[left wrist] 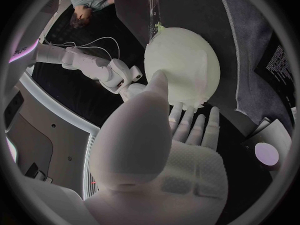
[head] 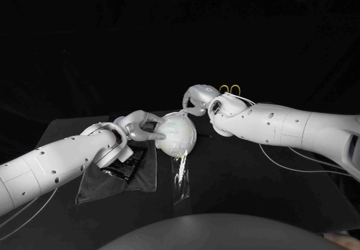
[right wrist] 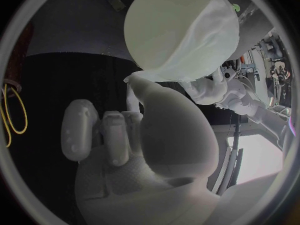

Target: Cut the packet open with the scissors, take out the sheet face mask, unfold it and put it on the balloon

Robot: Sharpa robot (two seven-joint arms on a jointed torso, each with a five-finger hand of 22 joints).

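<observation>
Sitting near the middle of the table (head: 247, 177), the balloon (head: 180, 138) is pale and round, and it is between the two hands. The white face mask (right wrist: 209, 40) lies on the balloon and covers one side of it. The other side is bare.

The right hand (head: 198, 98) is at the top of the balloon. Its thumb (right wrist: 140, 87) and one finger pinch the edge of the face mask, and its other fingers are curled in.

The left hand (head: 137, 127) is on the other side of the balloon. Its fingers (left wrist: 187, 120) are spread apart and their tips touch the balloon, with the thumb lying against it too. I cannot tell if this hand has hold of anything or is only touching.

A clear strip (head: 180, 179) is just under the balloon and runs down toward the near edge of the table.

The black packet (head: 126, 162) lies on a dark cloth (head: 105, 185), just beside the left hand and under its wrist.

The yellow handles of the scissors (head: 230, 88) peek out behind the right hand.
</observation>
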